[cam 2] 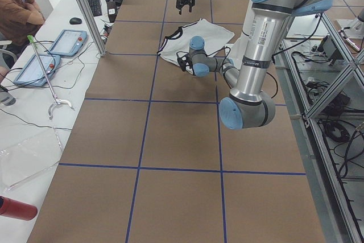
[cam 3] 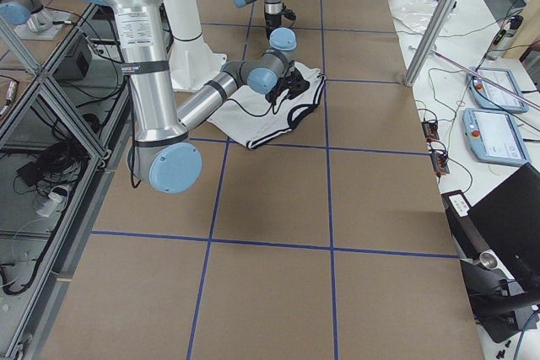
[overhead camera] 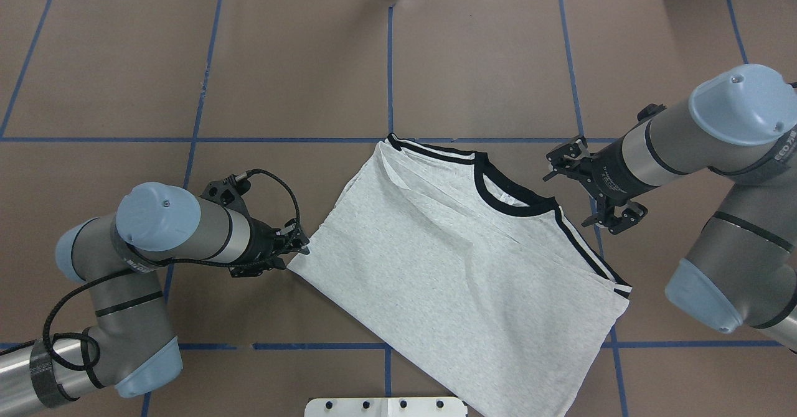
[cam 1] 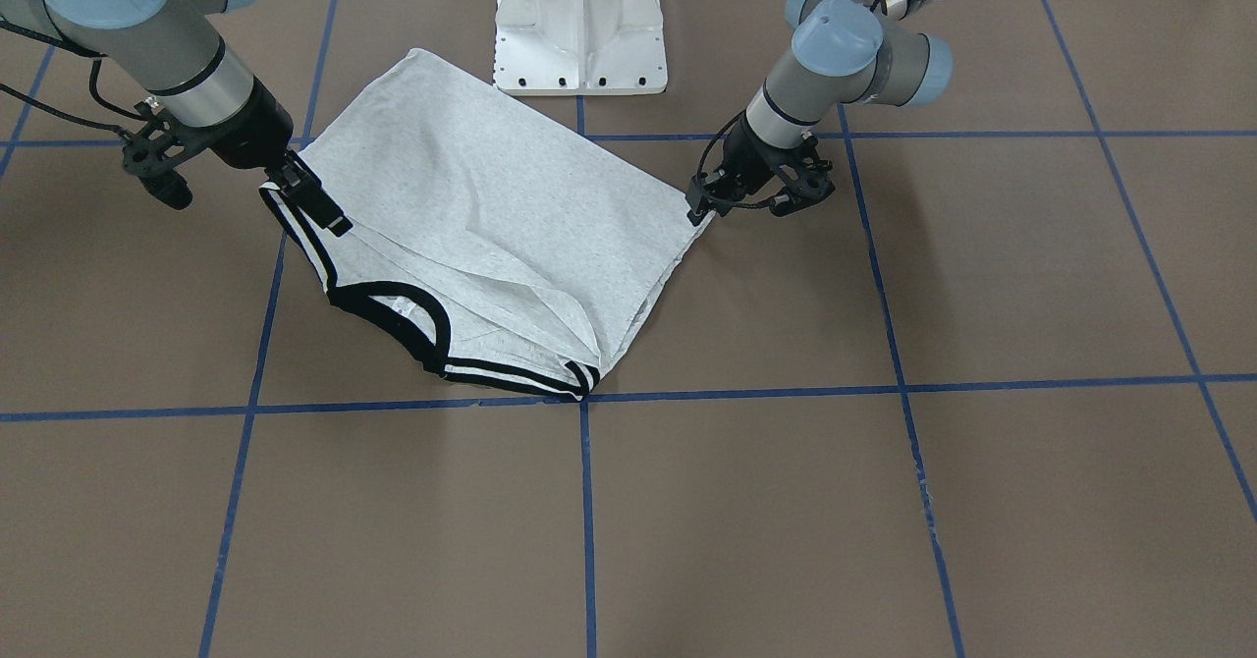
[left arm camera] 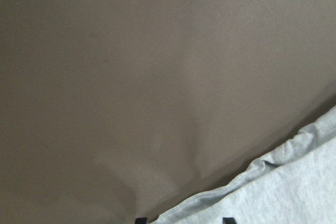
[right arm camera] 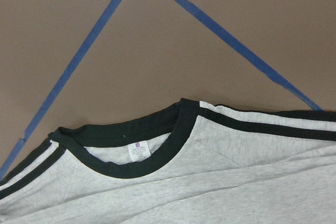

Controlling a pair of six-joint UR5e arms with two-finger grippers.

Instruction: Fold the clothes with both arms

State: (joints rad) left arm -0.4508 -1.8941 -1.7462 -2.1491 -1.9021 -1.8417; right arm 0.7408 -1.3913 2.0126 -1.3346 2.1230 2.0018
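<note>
T-shirt point(overhead camera: 448, 280) flat on the brown table point(overhead camera: 280, 62), right in front of the white base point(cam 1: 579, 29). Hem end nearest the base, black collar point(right arm camera: 181, 129) end farthest from it, whole thing slanted against the blue tape lines point(overhead camera: 390, 81). Black-and-white stripes point(overhead camera: 585, 243) on the shoulders either side of the collar, plus a few folded layers stacked at the corner farthest out from the base.

Left gripper point(cam 1: 699, 208) down low, out to the base's left side, right at the T-shirt's side corner and touching the cloth edge. From its wrist camera, just two black fingertips point(left arm camera: 227, 220) set apart with grey cloth in the gap, so parted, not clamped.

Right gripper point(cam 1: 329, 218) out to the base's right side, over the striped shoulder next to the collar. This one is wide open, but reads as one black bar from across the table. Wrist camera there looking down on the collar and the white label point(right arm camera: 139, 151) inside it.
</note>
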